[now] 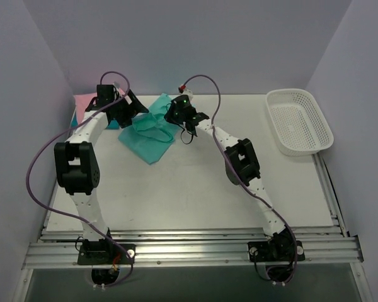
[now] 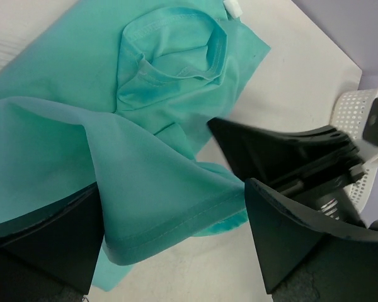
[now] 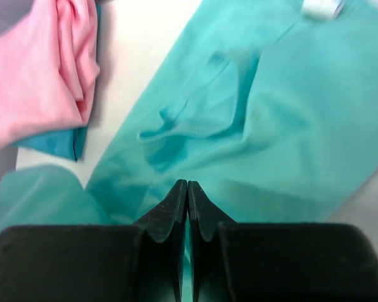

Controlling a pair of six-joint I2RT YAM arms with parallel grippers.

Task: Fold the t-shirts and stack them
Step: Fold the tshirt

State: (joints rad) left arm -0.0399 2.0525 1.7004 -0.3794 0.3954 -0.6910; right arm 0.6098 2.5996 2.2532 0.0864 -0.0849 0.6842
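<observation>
The teal-green t-shirt (image 1: 148,141) lies crumpled at the back middle of the table, collar up in the left wrist view (image 2: 170,56). My right gripper (image 1: 174,117) is shut above it (image 3: 188,184), with nothing between the pads. My left gripper (image 1: 133,106) stands wide open (image 2: 173,226), and a raised hem of the shirt (image 2: 157,220) hangs between its fingers, against the left one. The pink t-shirt (image 1: 85,102) lies at the back left (image 3: 38,69) on top of the darker teal-blue t-shirt (image 3: 57,143).
A white mesh basket (image 1: 299,121) stands at the back right and also shows in the left wrist view (image 2: 356,116). Purple walls close in the table at the back and sides. Both arms reach to the back left, close together.
</observation>
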